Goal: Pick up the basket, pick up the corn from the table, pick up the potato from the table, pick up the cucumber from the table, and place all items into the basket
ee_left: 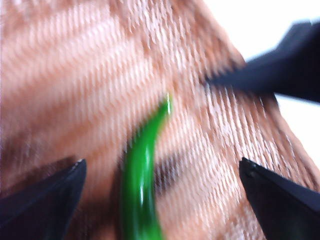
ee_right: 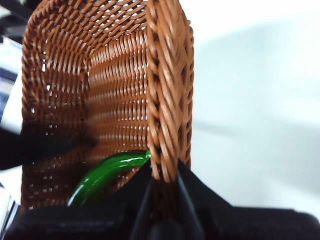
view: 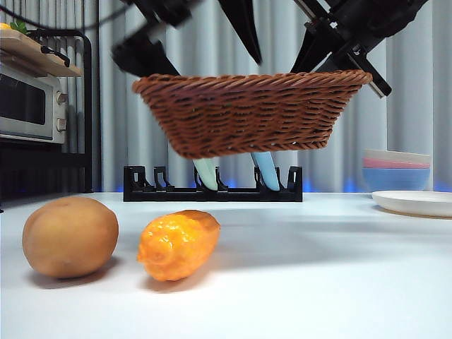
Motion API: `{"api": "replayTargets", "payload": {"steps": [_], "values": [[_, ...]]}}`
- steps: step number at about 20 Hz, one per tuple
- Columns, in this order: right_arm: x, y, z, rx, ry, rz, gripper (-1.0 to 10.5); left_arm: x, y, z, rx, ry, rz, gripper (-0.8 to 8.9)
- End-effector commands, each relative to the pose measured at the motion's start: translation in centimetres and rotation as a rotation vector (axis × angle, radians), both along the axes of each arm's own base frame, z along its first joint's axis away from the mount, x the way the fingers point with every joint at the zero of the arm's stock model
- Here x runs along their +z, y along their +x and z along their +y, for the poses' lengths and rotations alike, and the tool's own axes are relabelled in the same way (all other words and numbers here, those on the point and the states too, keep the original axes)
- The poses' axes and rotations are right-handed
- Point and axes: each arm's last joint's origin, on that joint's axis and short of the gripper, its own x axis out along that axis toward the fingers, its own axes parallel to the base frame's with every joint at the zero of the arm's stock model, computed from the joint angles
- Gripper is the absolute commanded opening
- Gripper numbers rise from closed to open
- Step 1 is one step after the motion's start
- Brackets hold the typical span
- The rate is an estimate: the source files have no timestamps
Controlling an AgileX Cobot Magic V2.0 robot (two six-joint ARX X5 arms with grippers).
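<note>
The brown wicker basket point(view: 247, 116) hangs in the air above the table, slightly tilted. My right gripper point(ee_right: 164, 175) is shut on its rim at the basket's right end in the front view point(view: 357, 70). The green cucumber point(ee_left: 142, 170) lies inside the basket and also shows in the right wrist view point(ee_right: 107, 172). My left gripper point(ee_left: 160, 185) is open over the basket's inside, its jaws on either side of the cucumber without touching it; the view is blurred. The potato point(view: 69, 236) and the corn point(view: 176, 244) lie on the white table point(view: 318, 282) at the front left.
A black rack point(view: 212, 191) with pale upright pieces stands behind the basket. Stacked bowls point(view: 395, 169) and a white plate point(view: 417, 203) are at the right. A microwave point(view: 28, 102) on a dark shelf stands at the left.
</note>
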Motion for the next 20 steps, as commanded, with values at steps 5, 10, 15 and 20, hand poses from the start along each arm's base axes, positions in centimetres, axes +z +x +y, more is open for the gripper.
{"api": "replayTargets", "payload": {"steps": [5, 10, 15, 20], "values": [[0.8, 1.3, -3.1, -0.102, 0.028, -0.043, -0.1, 6.1, -7.5, 6.3, 0.013, 0.082, 0.0, 5.94], [0.8, 1.7, -4.5, -0.138, 0.022, -0.056, -0.1, 3.6, -9.8, 8.2, 0.191, 0.336, 0.157, 5.95], [0.8, 1.8, -4.7, -0.139, 0.017, -0.063, -0.1, -4.9, -9.2, 6.4, 0.231, 0.32, 0.228, 5.94], [0.8, 1.8, -4.7, -0.131, 0.008, -0.073, -0.1, -10.9, -7.6, 6.4, 0.307, 0.188, 0.284, 5.94]]}}
